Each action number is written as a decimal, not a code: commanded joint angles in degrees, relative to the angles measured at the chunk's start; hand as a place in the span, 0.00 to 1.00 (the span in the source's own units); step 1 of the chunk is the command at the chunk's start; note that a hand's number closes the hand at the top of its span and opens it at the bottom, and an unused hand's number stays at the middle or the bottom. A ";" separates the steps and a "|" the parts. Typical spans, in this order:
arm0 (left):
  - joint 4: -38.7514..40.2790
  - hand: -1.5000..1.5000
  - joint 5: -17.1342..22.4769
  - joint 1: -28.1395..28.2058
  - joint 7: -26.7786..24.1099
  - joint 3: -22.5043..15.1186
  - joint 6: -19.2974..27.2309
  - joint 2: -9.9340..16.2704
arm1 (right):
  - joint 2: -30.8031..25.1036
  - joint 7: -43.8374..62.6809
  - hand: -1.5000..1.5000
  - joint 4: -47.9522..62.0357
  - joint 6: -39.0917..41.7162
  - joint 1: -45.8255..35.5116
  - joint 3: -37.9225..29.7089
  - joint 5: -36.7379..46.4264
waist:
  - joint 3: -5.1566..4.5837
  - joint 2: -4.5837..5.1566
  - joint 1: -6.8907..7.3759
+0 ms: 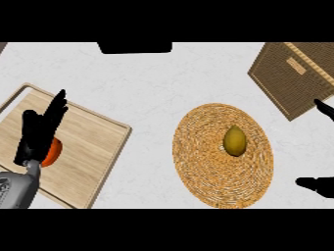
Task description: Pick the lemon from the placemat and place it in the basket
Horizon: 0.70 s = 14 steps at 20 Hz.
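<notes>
White, faintly marbled worktop (148, 93) is filling the head view, with a dark block (135, 47) sitting at its far edge. A round woven placemat (198, 171) is lying right of the middle, reaching toward the near edge, and the lemon (234, 140) is resting on it, a little above the mat's centre, lying on its side with its long axis pointing away from the robot. The lemon is lying free, with no hand touching it. A brown wicker basket (299, 78) is sitting at the far right corner, turned at an angle, well apart from the lemon but near the mat's far rim.

A wooden cutting board (90, 147) is lying at the near left corner, also turned at an angle. The left hand (39, 132) is hovering over the board with its fingers stretching straight out and apart, and an orange round thing (51, 151) is showing just beside its palm; what it is cannot be told. The grey forearm (7, 191) is coming in from the near left.

The right hand (333, 188) is showing at the right edge, beside the mat, with its thumb and one finger (332, 115) standing wide apart and holding nothing.
</notes>
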 commanded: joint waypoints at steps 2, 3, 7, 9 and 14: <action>-0.18 0.50 -0.19 -0.88 1.03 0.05 -0.86 0.12 | -10.71 11.25 0.00 -8.96 11.51 2.69 1.01 -1.19 | 0.14 0.15 0.91; -0.39 0.50 -0.48 -0.96 1.24 0.31 -0.61 0.28 | -11.65 12.65 0.00 -13.42 12.75 6.23 0.35 -2.82 | 0.16 0.01 0.27; 1.67 0.50 -1.40 -2.95 1.12 0.66 -1.28 -1.78 | -12.26 17.87 0.00 -19.55 17.59 7.41 -3.76 -7.99 | 0.26 0.36 1.11; 1.59 0.50 -3.45 -2.03 0.39 -0.45 -0.66 -4.35 | -9.09 18.34 0.00 -19.06 17.86 7.79 -4.00 -5.62 | 0.30 0.42 1.55; -3.56 0.50 -4.55 0.91 2.98 1.73 -2.81 -3.09 | -2.71 14.30 0.00 -15.75 18.78 10.79 -7.82 -0.71 | 0.34 0.39 1.86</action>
